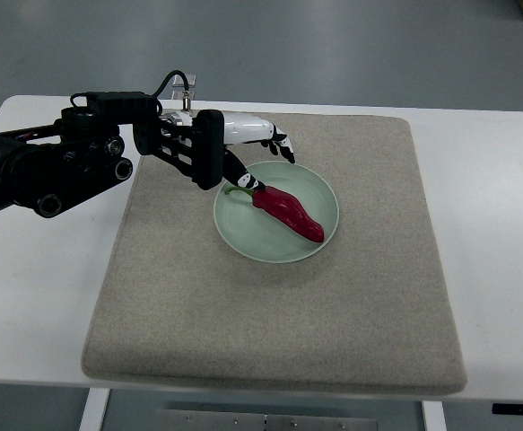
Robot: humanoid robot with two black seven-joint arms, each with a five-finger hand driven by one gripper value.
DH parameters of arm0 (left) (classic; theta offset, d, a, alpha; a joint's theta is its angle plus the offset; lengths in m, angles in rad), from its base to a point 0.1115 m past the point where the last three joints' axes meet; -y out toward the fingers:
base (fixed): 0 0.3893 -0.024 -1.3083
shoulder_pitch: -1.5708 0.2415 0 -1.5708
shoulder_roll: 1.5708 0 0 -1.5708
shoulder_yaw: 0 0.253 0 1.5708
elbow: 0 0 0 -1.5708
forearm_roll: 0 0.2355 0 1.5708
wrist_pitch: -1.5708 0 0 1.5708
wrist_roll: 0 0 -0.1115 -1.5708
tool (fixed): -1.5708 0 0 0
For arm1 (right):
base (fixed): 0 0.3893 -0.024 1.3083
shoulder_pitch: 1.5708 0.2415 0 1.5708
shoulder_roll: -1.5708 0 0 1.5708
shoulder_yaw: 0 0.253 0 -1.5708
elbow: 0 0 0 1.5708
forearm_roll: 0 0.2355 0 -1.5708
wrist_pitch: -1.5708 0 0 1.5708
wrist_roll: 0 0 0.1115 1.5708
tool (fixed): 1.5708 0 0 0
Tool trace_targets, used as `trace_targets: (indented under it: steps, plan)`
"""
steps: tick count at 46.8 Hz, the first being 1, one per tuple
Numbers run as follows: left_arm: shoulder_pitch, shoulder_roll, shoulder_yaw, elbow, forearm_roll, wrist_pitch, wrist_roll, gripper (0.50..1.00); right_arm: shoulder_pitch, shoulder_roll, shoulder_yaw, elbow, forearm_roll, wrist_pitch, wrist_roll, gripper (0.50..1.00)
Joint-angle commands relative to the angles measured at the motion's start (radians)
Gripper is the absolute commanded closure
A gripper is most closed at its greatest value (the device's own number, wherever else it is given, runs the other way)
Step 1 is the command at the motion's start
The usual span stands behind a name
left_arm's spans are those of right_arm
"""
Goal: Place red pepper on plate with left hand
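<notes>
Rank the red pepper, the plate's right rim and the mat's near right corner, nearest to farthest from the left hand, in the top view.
1. Red pepper: stem end beside the left hand.
2. Plate, right rim: across the dish.
3. Mat, near right corner: farthest, toward the table's near edge.

black arm (50,166), black cable; white hand (248,144)

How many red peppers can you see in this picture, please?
1. The red pepper lies in the pale green plate on the grey mat, its stem end beside the left robot hand. Nothing suggests another is hidden.
</notes>
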Motion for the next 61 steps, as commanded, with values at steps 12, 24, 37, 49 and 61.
trace_targets:
  steps: [12,24,37,49,61]
  plan:
    - [0.000,0.000,0.000,0.149,-0.016,0.112,0.000,0.542,0.000,0.000,0.000,0.000,0.000,0.000,0.000,0.572]
    - [0.002,0.000,0.002,0.288,-0.189,0.176,0.000,0.508,0.000,0.000,0.000,0.000,0.000,0.000,0.000,0.572]
    - [0.002,-0.003,-0.002,0.311,-0.551,0.316,0.000,0.508,0.000,0.000,0.000,0.000,0.000,0.000,0.000,0.572]
    - [0.015,-0.008,-0.029,0.313,-1.065,0.336,0.004,0.508,0.000,0.000,0.001,0.000,0.000,0.000,0.000,0.572]
    - [0.060,-0.017,-0.124,0.314,-1.300,0.333,0.026,0.508,0.000,0.000,0.000,0.000,0.000,0.000,0.000,0.572]
